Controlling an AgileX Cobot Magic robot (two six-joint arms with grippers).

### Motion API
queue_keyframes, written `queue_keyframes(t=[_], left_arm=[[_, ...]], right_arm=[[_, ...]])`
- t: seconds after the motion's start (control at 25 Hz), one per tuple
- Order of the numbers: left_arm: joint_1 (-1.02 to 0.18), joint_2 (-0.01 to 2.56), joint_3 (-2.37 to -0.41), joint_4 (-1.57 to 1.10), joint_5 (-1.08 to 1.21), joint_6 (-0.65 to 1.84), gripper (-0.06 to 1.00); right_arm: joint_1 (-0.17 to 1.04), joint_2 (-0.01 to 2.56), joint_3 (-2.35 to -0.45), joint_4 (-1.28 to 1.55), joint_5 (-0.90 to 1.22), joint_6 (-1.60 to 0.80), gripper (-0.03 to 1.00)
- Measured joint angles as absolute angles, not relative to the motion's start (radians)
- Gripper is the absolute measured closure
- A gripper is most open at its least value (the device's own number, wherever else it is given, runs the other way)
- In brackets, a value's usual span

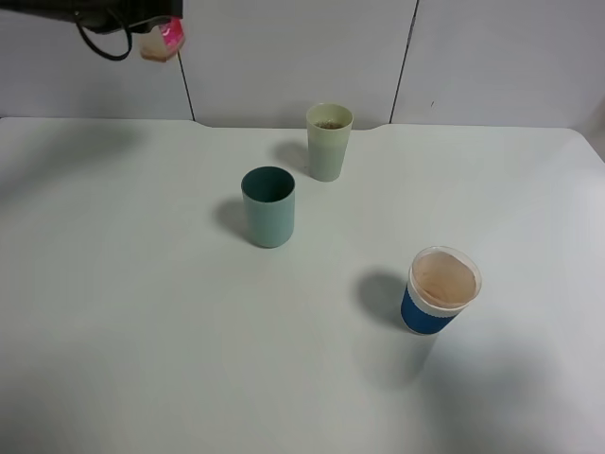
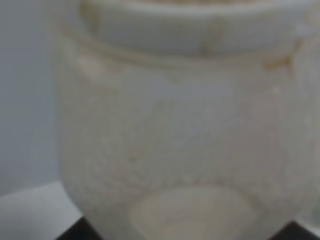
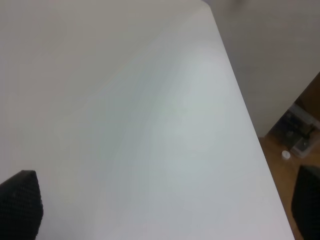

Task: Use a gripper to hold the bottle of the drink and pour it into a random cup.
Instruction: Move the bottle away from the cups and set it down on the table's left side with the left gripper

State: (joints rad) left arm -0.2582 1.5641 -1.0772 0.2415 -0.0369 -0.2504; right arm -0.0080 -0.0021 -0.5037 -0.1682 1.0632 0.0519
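High above the table's far left corner, my left gripper (image 1: 142,17) is shut on the bottle (image 1: 163,42), whose pink label shows beside a looping black cable. The left wrist view is filled by the blurred clear bottle (image 2: 180,140), close up. The pale yellow-green cup (image 1: 329,142) stands upright at the back middle of the table, far right of the bottle, with brownish liquid inside. My right gripper (image 3: 162,210) is open over bare table, with only its dark fingertips (image 3: 20,205) showing. It does not appear in the exterior view.
A teal-green tumbler (image 1: 268,206) stands in front and left of the cup. A blue cup (image 1: 441,289) with a white rim sits at the front right. The white table (image 1: 142,312) ends at a grey wall behind. Its right edge (image 3: 250,130) drops to a floor with clutter.
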Motion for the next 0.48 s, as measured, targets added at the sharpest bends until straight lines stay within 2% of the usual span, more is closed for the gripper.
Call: queue_keyframes(t=[0.2, 0.48], left_arm=[[-0.189, 1.557, -0.898, 0.238, -0.176, -0.261, 0.62], [-0.119, 1.558, -0.664, 0.238, -0.547, -0.261, 0.62]], right_arm=[[-0.008, -0.002, -0.504, -0.168, 1.063, 0.052, -0.02], [-0.008, -0.002, -0.504, -0.168, 1.063, 0.052, -0.02]])
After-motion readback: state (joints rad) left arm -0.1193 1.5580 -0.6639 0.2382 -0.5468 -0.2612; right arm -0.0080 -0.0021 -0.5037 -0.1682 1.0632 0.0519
